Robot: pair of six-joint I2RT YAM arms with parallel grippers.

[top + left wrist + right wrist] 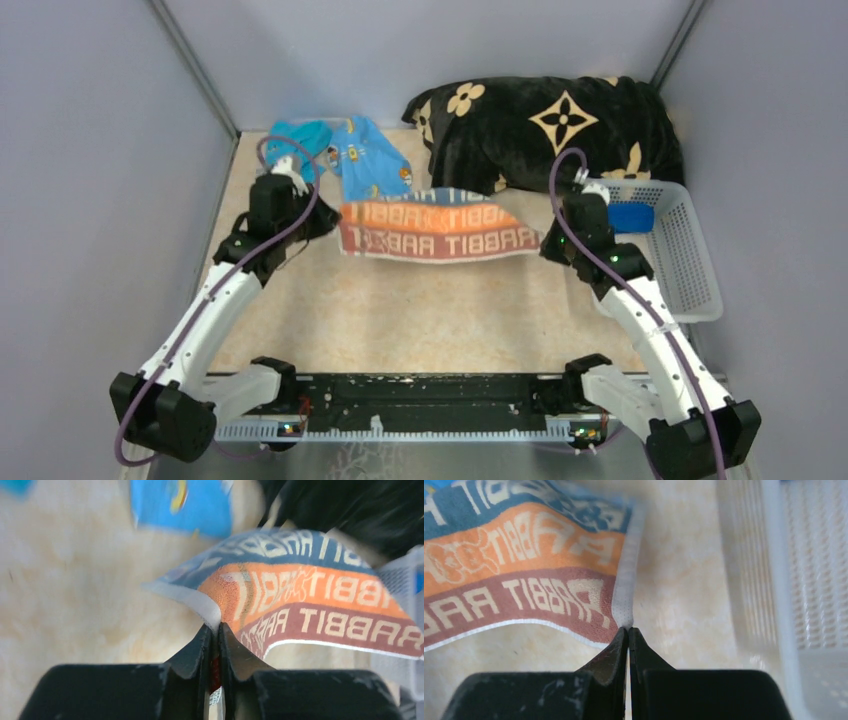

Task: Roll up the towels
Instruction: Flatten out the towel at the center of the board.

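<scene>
My left gripper and right gripper are pinched tight on opposite ends of the blue-orange-red striped RABBIT towel, stretched between them, not yet rolled.

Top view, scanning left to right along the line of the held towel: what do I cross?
left gripper → striped RABBIT towel → right gripper → white basket

You face plain grey-lilac walls at the back and on both sides, joined by dark corner posts. Your worktop is beige, mottled like stone, and lies under soft, even light.
</scene>
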